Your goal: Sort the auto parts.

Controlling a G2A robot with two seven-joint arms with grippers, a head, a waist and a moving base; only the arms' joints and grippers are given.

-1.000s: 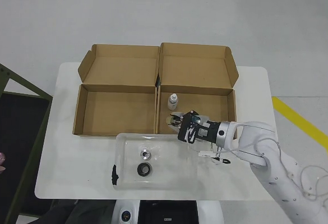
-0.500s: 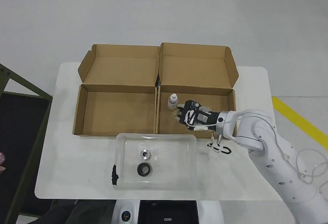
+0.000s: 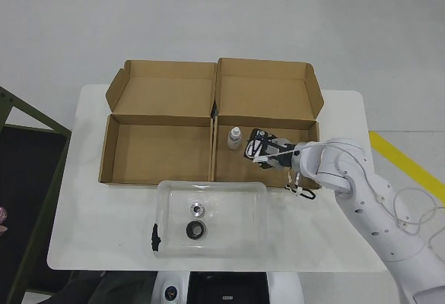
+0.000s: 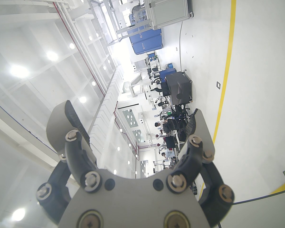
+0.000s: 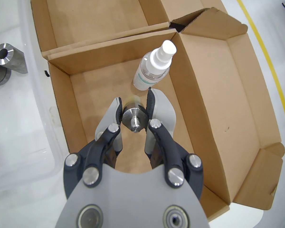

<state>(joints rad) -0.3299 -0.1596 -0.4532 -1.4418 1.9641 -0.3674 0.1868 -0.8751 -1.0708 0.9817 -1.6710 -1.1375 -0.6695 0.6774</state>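
My right gripper [image 5: 134, 105] [image 3: 251, 146] is shut on a small metal threaded part [image 5: 132, 117], held above the right cardboard box [image 3: 306, 163] [image 5: 216, 91], just beside a small clear spray bottle [image 5: 156, 68] [image 3: 235, 137] that stands in that box. The clear plastic tray [image 3: 173, 235] at the table's front holds a metal cylinder part [image 3: 198, 208] [image 5: 2, 59] and a black ring part [image 3: 195, 229]. The left cardboard box [image 3: 157, 156] has a bare floor. My left gripper [image 4: 133, 119] is open with nothing between its fingers and points up toward the hall.
Both boxes have their lids folded open toward the back [image 3: 264, 95]. A small black object [image 3: 155, 237] sits at the tray's left edge. A dark green frame [image 3: 9, 152] stands off the table's left side. White table [image 3: 336, 228] shows to the right of the tray.
My right gripper has moved lower and farther back over the right box, carrying the metal part toward the spray bottle.
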